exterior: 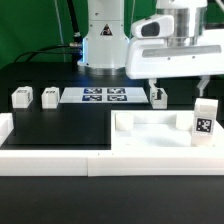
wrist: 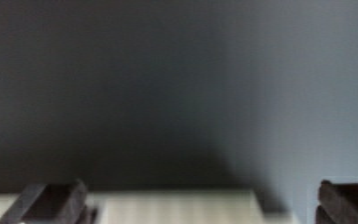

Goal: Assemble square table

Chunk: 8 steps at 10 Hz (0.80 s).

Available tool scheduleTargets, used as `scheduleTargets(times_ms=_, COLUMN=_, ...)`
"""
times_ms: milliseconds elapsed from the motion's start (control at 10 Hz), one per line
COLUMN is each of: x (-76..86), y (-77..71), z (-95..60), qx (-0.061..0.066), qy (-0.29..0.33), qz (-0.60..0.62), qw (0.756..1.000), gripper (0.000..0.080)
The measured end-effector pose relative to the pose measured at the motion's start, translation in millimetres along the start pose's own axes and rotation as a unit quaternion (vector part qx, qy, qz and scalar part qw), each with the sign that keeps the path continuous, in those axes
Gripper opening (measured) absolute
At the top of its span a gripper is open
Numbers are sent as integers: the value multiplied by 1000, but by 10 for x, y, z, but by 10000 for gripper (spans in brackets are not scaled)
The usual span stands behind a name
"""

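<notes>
The square table's white slab (exterior: 150,133) lies at the exterior view's right, just behind the front wall. One white tagged leg (exterior: 203,119) stands upright at the slab's right end. Another leg (exterior: 157,96) stands by the marker board's right end. Two more legs (exterior: 21,97) (exterior: 50,95) stand at the far left. My gripper (exterior: 178,86) hangs above the slab's back edge, open and empty. In the wrist view my gripper (wrist: 201,205) is blurred, its dark fingers (wrist: 51,203) wide apart over a pale surface (wrist: 176,205).
The marker board (exterior: 105,95) lies in front of the robot base (exterior: 103,45). A long low white border wall (exterior: 60,158) runs along the front and turns back at the left. A black mat (exterior: 60,125) covers the table.
</notes>
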<state>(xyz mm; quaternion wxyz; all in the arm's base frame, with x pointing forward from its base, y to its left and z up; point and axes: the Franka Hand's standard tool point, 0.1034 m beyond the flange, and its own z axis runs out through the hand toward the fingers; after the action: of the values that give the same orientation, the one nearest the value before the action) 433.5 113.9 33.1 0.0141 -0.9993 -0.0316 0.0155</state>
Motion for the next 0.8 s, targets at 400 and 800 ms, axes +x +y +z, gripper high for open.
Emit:
scheduleTargets(times_ms=400, x=-211, y=54, z=80, qx=4, qy=-89, qz=7, qw=996, gripper=649)
scheduleTargets(times_ms=800, x=-445, y=95, z=111, qx=20, qy=-284, qz=38, qw=958, gripper=649)
